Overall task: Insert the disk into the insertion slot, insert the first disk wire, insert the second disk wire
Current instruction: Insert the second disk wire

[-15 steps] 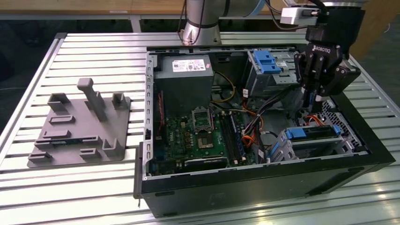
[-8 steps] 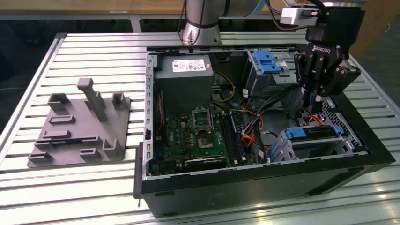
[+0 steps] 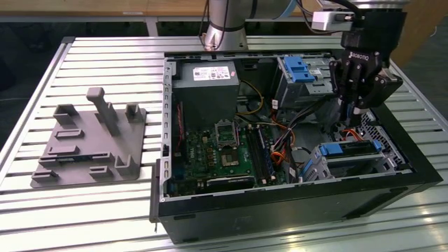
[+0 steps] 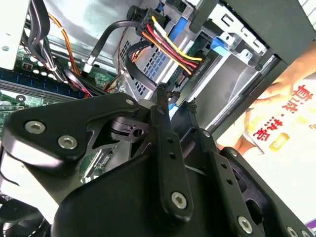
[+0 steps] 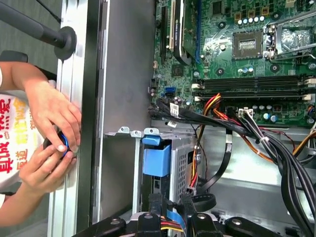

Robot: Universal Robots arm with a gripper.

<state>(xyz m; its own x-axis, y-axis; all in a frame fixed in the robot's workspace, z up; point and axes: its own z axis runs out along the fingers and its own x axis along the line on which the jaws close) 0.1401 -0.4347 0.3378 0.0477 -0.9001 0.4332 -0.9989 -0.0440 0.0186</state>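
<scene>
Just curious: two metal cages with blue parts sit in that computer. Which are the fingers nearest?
The low insertion slot holding the disk, just below the fingers; the taller bay with the blue latch stands farther off.

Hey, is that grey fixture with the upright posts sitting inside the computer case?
No, the grey fixture lies on the slatted table, outside the computer case, to the exterior view's left of it.

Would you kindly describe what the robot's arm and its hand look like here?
The arm is a silver-grey metal tube flaring at its base. The hand is matte black, built from jointed bars fixed with silver screws, with small white print on its body. A small silver-white camera box sits at the wrist.
</scene>
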